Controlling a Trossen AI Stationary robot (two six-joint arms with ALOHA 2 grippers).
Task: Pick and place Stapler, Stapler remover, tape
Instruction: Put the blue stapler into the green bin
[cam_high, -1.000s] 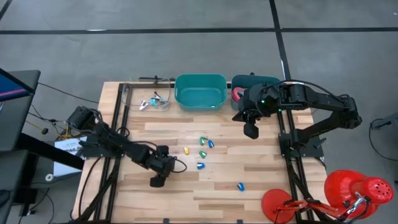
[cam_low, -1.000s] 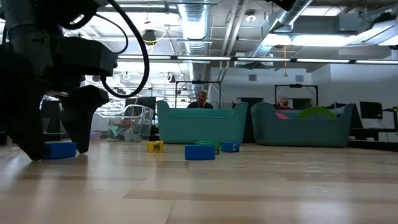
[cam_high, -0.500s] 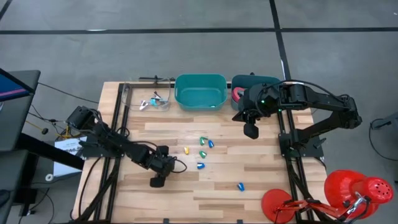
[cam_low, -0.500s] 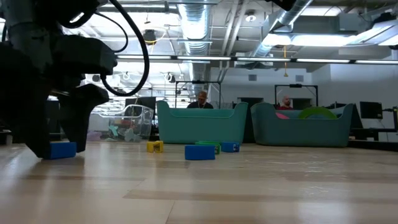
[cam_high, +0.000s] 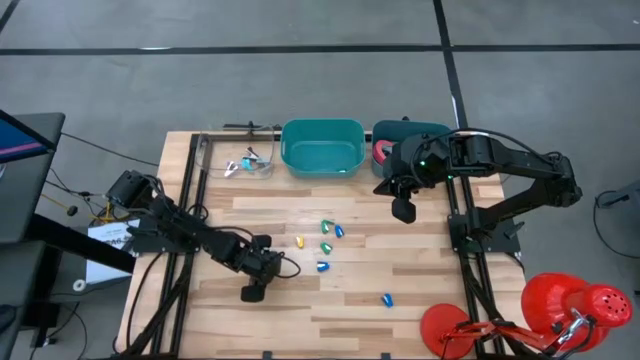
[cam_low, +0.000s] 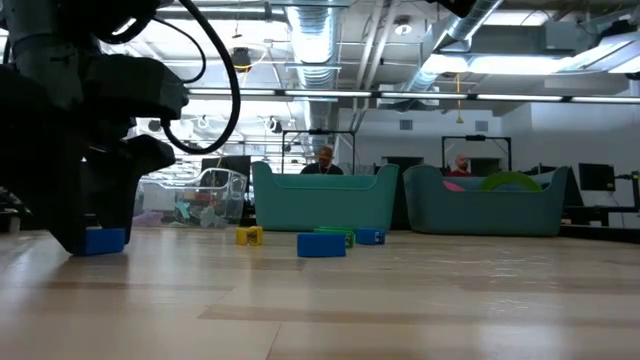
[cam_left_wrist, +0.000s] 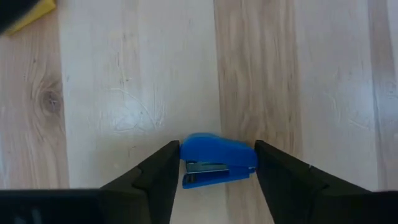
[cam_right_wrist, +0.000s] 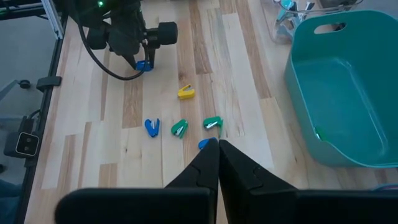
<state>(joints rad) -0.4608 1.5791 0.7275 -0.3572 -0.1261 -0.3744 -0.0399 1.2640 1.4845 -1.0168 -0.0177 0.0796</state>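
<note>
A small blue stapler lies flat on the wooden table near its left front, with my left gripper shut on it. The same stapler shows under the dark fingers in the low view. My right gripper hangs shut above the table's far right, near the bins, touching nothing. A pink-red tape roll lies in the darker bin, and a green tape roll sticks up over that bin's rim. My left gripper pinches the blue stapler between its two fingers, one finger on each short end. The fingers come from above, slanting steeply down. The stapler lies on its side on the table, its length spanning the gap between the fingers.
Several small staplers, yellow, green and blue, lie scattered mid-table. A teal bin stands at the far edge, with a clear tray of small metal pieces to its left. People sit behind the bins.
My left gripper has stayed in place while its fingers have shut from wide open onto the blue stapler, which remains on the table.
</note>
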